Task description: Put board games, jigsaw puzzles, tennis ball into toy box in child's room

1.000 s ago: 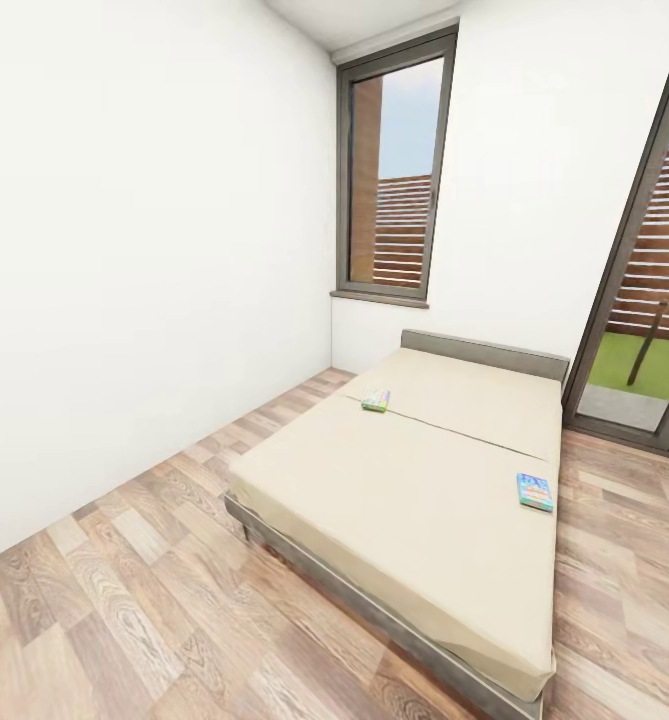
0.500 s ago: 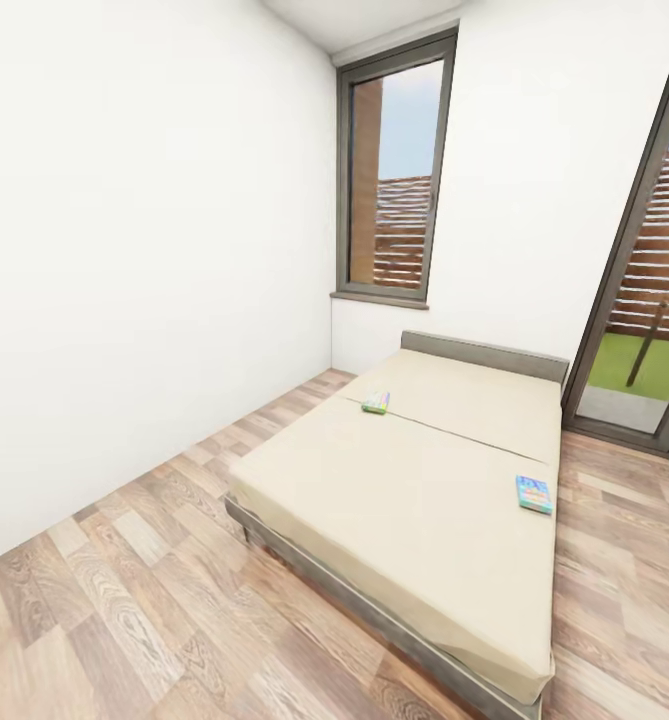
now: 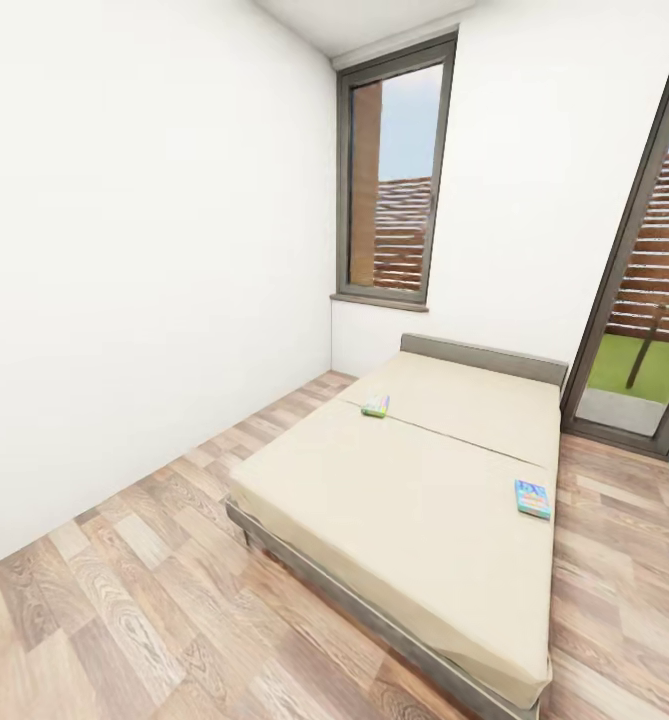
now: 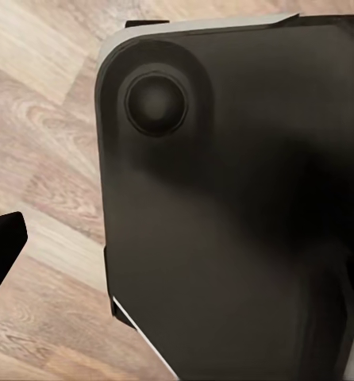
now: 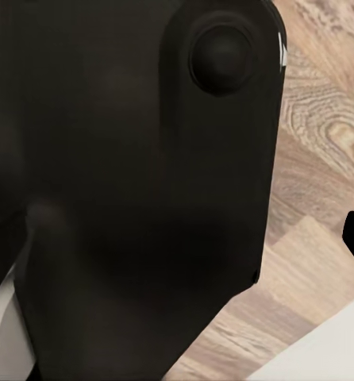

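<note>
1. Hand states cannot be told: in the left wrist view a large dark rounded robot body part [image 4: 232,198] with a round boss blocks the sight, and a black tip [image 4: 2,242] pokes in at the edge over wood-plank floor [image 4: 42,119], too little to judge how far the left hand is spread or whether it has hold of anything.
2. Right wrist view gives the same trouble: a black rounded robot casing [image 5: 129,182] covers most of the picture, with plank floor beside it, so the right hand's opening cannot be told either.
3. From the head view, a large low bed with a plain beige mattress and grey frame [image 3: 414,500] lies ahead, its low grey headboard toward 12 o'clock.
4. A flat green-edged game box with a colourful cover [image 3: 376,405] rests on the mattress at about 11 o'clock, near the bed's edge.
5. A flat light blue game box [image 3: 533,498] lies on the mattress at about 2 o'clock, well apart from the first.
6. Tall dark-framed window [image 3: 394,170] stands in the white wall beyond the headboard.
</note>
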{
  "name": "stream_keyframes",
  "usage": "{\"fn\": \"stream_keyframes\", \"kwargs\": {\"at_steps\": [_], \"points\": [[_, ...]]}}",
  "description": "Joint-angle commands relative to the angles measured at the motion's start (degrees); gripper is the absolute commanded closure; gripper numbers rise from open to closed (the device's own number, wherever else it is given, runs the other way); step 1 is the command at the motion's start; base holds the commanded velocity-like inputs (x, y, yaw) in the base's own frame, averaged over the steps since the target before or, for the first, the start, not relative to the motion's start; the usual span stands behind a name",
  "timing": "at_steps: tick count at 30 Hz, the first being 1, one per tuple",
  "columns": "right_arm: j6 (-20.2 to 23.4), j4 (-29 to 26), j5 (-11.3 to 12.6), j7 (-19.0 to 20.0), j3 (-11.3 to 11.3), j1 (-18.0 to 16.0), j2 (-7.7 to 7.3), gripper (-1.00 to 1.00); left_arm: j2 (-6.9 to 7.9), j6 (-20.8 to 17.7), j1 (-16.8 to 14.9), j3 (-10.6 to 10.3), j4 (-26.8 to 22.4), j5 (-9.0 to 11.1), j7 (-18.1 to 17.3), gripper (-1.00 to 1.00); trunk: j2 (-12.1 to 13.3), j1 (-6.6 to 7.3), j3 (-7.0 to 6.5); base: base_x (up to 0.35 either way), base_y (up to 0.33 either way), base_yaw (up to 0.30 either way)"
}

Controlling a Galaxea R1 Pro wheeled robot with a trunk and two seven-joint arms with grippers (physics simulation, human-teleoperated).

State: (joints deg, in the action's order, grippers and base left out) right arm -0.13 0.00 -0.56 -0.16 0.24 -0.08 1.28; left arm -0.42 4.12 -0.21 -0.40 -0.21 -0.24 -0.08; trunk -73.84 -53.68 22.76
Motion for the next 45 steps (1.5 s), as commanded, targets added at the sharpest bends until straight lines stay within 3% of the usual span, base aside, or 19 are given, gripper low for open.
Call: {"fn": "stream_keyframes", "kwargs": {"at_steps": [1,16,45], "points": [[0.0,0.0,-0.1,0.0,0.0,0.0,-0.02,-1.0,-0.01,0.2,0.0,0.0,0.0,0.0,0.0,-1.0,0.4,0.23,-0.14,0.0,0.0,0.093],[0.0,0.0,-0.1,0.0,0.0,0.0,0.08,-1.0,0.0,0.2,0.0,0.0,0.0,0.0,0.0,-1.0,6.4,3.52,-2.84,0.0,0.0,0.192],[0.2,0.0,-0.1,0.1,0.1,0.0,0.12,-1.0,0.03,0.3,0.0,0.0,0.0,0.0,0.0,-1.0,18.0,9.89,-8.04,0.0,0.0,0.006]]}}
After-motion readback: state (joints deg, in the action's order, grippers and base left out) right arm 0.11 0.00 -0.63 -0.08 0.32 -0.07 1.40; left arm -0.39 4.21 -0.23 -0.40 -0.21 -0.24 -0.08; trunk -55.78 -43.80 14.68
